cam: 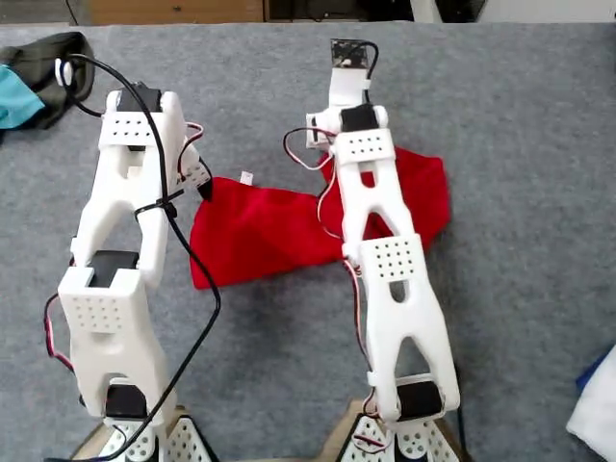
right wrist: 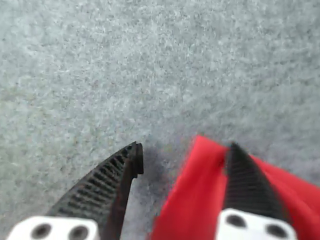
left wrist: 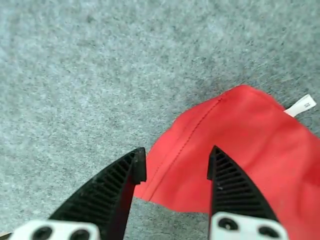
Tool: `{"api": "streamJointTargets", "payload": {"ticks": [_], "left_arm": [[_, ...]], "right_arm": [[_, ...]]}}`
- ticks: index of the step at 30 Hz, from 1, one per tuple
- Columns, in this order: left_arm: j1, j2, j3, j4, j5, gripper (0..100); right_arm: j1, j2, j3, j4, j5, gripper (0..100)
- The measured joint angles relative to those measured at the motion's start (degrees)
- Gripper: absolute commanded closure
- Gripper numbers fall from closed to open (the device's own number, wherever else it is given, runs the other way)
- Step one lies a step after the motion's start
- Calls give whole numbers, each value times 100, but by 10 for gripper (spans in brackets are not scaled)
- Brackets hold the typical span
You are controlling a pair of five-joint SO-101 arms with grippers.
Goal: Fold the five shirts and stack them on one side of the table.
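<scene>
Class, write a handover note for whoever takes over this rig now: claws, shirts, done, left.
Left claw: open, over the tagged corner of the red shirt.
Right claw: open, at another edge of it.
Red shirt lies rumpled between the arms; dark and teal clothes at a far corner, white and blue cloth at the opposite near edge.
Done: nothing stacked.
Left: fold and stack the shirts.

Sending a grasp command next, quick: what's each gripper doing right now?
Left gripper: open, holding nothing, at the red shirt's edge.
Right gripper: open, holding nothing.
</scene>
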Motion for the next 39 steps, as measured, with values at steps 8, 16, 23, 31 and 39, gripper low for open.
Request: {"api": "streamJointTargets", "payload": {"ticks": [8, 16, 23, 31, 39], "left_arm": [[0, 0, 0, 0, 0, 790], [0, 0, 0, 0, 0, 790], [0, 0, -26, 0, 0, 790], [0, 0, -35, 0, 0, 790], [-35, 18, -730, 9, 0, 790]], "right_arm": [[185, 466, -545, -387, 0, 993], [431, 501, -941, -290, -9, 992], [642, -176, -932, 316, -9, 992], [791, -1099, -932, 1073, -9, 992], [791, -1829, -932, 1662, -9, 992]]}}
